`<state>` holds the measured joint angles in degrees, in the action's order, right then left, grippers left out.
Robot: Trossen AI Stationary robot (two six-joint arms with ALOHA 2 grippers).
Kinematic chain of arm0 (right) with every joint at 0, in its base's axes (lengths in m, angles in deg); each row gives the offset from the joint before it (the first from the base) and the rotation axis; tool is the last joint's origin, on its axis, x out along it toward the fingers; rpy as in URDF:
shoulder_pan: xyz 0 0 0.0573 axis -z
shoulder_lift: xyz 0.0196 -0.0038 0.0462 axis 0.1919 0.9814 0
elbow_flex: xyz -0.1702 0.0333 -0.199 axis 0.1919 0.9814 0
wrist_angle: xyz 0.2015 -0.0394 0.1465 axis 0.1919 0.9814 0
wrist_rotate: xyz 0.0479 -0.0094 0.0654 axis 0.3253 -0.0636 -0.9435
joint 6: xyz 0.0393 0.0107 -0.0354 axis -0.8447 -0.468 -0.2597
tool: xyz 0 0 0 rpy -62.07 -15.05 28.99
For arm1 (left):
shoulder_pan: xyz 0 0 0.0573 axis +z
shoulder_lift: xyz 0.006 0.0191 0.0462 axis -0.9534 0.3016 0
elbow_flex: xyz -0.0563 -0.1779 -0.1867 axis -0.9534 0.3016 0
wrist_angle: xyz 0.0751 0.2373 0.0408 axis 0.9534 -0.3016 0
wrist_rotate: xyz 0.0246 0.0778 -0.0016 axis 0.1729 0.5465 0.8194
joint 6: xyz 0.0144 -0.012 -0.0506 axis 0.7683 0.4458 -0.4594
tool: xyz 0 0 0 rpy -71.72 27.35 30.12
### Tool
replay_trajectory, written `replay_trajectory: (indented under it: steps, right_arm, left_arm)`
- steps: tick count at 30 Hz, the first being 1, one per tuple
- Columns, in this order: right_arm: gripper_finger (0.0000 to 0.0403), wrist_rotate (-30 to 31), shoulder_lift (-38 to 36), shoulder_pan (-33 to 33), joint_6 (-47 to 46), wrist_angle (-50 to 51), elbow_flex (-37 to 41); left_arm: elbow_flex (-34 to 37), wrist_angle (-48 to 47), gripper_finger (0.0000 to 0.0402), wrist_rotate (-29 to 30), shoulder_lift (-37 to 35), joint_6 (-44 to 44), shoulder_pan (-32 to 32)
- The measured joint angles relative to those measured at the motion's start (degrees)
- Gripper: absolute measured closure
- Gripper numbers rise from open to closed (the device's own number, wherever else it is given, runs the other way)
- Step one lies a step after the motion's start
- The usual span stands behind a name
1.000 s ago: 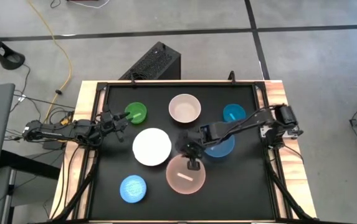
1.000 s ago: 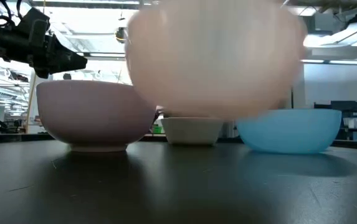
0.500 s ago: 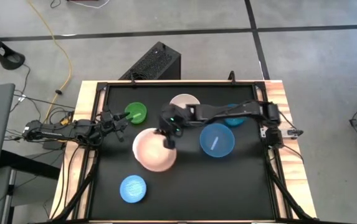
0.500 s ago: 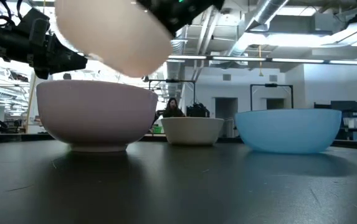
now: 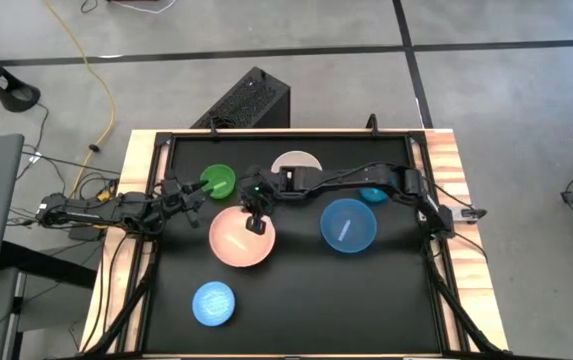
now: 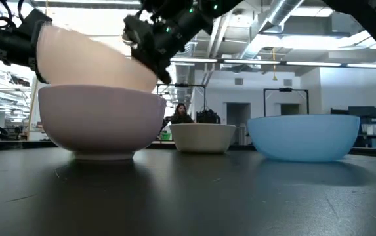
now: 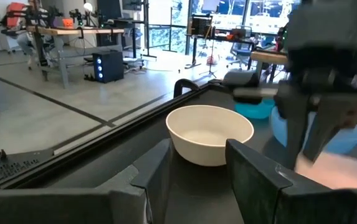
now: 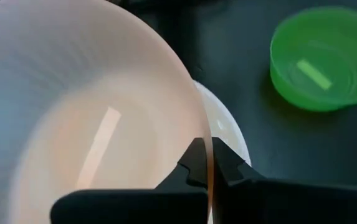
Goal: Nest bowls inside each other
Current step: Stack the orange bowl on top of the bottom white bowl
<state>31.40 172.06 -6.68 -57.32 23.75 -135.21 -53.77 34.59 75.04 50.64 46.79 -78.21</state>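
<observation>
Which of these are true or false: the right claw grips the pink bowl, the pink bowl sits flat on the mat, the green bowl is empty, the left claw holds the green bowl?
1. The right claw pinches the rim of the round pink plastic bowl. True.
2. The pink bowl rests flat on the black mat. False: it is tilted over the large white plastic bowl.
3. The small green plastic bowl is empty. True.
4. The left claw holds the green bowl. False: it waits beside it, open.
</observation>
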Motion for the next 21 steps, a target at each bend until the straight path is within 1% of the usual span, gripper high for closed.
replay_trajectory:
  steps: [3, 8, 21]
  right_arm:
    - [0.04, 2.96, 0.17, 0.0, 0.05, 1.06, 0.15]
    - [0.0394, 3.93, -0.09, 0.02, 0.0, 2.06, 0.02]
    - [0.0305, 4.25, -0.11, -0.43, -0.12, 4.38, 0.04]
  left_arm:
    - [0.0, 0.0, 0.0262, 0.04, 0.0, -0.07, 0.0]
    - [0.0, 0.0, 0.0262, 0.04, 0.0, -0.17, 0.0]
    - [0.0, 0.04, 0.0262, 0.03, 0.0, -0.59, 0.01]
